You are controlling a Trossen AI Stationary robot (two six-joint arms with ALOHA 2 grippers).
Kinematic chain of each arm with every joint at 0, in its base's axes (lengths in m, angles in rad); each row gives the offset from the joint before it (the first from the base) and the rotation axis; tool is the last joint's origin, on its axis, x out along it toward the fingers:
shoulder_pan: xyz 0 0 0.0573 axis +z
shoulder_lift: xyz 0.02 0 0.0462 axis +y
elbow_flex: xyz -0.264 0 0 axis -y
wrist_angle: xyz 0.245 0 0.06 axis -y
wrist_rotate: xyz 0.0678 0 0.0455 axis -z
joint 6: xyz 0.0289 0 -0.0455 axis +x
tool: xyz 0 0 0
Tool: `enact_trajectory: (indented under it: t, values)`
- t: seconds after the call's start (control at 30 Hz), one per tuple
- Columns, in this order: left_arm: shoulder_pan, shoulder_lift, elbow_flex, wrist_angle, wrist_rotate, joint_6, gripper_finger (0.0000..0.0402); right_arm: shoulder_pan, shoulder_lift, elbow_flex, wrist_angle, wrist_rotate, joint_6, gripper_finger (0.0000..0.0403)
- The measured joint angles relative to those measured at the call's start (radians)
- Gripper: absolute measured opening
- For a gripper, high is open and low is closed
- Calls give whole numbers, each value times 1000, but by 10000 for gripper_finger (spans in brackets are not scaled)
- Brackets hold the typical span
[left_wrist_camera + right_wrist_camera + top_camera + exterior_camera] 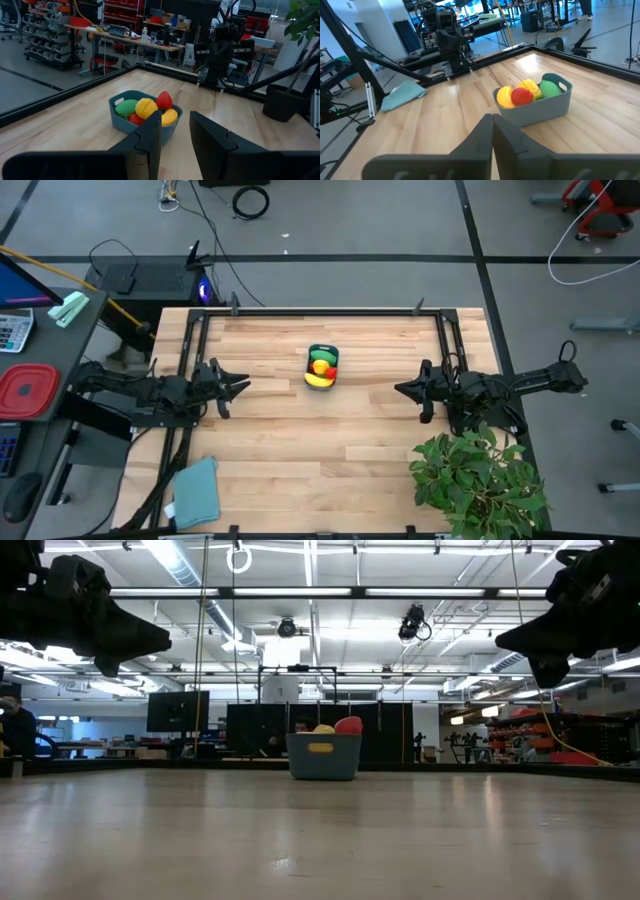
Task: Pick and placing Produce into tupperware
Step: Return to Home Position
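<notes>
The teal-blue tupperware stands on the wooden table, midway between the two arms, a little toward the far edge. Inside it lies the produce: a green piece, yellow pieces and red pieces, heaped up to the rim. My left gripper hovers level at the table's left side, pointing toward the tub, open with nothing between its fingers. My right gripper hovers level at the right side, facing the tub, its fingers shut on nothing.
A leafy potted plant stands at the near right corner. A folded teal cloth lies at the near left. A red square container sits on the side desk off the table's left. A black frame rail runs along the far edge.
</notes>
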Motion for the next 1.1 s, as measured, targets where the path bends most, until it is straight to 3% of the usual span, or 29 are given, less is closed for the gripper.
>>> enact_trajectory:
  t: [0.27,0.6,1.1]
  values:
    - [0,-22,0,-2,0,-1,107,0,-49,0,-2,-3,0,16]
    - [0,-121,-1,13,0,-1,107,-1,-225,0,3,-3,-1,16]
    - [0,-118,-1,2,0,-1,107,-1,-227,0,-19,-5,-1,16]
